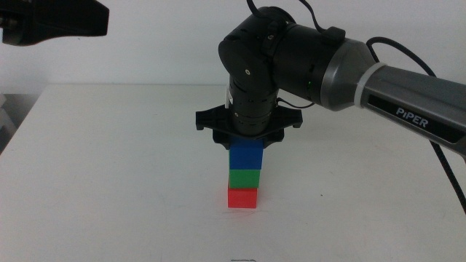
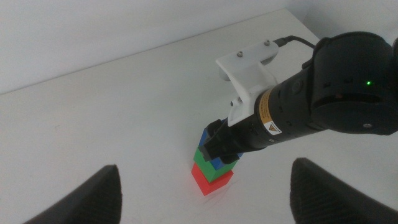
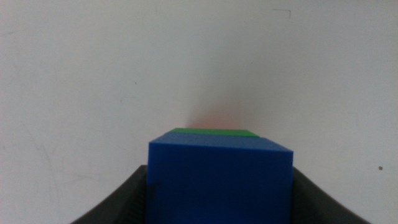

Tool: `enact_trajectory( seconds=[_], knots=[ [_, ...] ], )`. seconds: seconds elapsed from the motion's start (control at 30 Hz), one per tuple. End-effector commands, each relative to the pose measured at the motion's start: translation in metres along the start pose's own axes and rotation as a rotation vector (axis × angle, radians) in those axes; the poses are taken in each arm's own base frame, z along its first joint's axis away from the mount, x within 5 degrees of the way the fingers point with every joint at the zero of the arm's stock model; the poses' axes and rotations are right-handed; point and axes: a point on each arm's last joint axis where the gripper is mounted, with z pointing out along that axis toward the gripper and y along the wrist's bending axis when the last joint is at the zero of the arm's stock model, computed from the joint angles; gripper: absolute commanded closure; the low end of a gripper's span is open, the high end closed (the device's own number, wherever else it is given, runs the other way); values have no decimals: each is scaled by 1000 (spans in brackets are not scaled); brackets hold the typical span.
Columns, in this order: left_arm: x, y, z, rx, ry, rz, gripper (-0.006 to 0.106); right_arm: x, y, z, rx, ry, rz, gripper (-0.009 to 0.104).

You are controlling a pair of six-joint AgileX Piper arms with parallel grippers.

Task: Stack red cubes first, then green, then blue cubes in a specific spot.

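Note:
On the white table stands a stack: the red cube [image 1: 242, 198] at the bottom, the green cube [image 1: 244, 178] on it, the blue cube [image 1: 245, 156] on top. My right gripper [image 1: 246, 145] comes straight down over the stack and is shut on the blue cube [image 3: 221, 180], one jaw on each side. Past the blue cube, the right wrist view shows a strip of the green cube [image 3: 214, 131]. My left gripper [image 2: 206, 168] hangs back above the table, open and holding nothing, looking at the stack with the red cube [image 2: 211, 180] and the right gripper [image 2: 224, 143].
The right arm [image 1: 342, 65] reaches in from the right over the middle of the table. A dark body [image 1: 51, 25] hangs at the top left. The table's far edge [image 1: 145, 86] meets a white wall.

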Motion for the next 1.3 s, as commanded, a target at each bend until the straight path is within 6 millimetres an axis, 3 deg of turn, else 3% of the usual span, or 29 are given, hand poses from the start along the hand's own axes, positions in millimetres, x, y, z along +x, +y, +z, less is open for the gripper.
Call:
enact_trajectory(
  seconds=[0.0,0.07,0.23,0.33,0.6,0.83,1.03,1.27],
  knots=[
    [-9,-6,-9,11,-94,-2,9,-6,0,-22,-46,-50,0,62],
    [-9,-6,-9,11,-94,-2,9,-6,0,-22,-49,-48,2,38],
    [-9,-6,-9,11,-94,-2,9,-6,0,-25,-55,-54,-15,18],
    [-9,-6,-9,11,-94,-2,9,-7,-1,-29,-62,-63,-13,11],
    [-9,-6,-9,11,-94,-2,9,-9,-8,-56,-92,-103,4,9],
    [-9,-6,-9,11,-94,-2,9,-10,-24,-105,-137,-190,45,9],
    [-9,-6,-9,11,-94,-2,9,-5,-60,-162,-71,-302,56,9],
    [-9,-6,-9,11,-94,-2,9,3,-112,-228,-71,-437,-64,9]
  ],
)
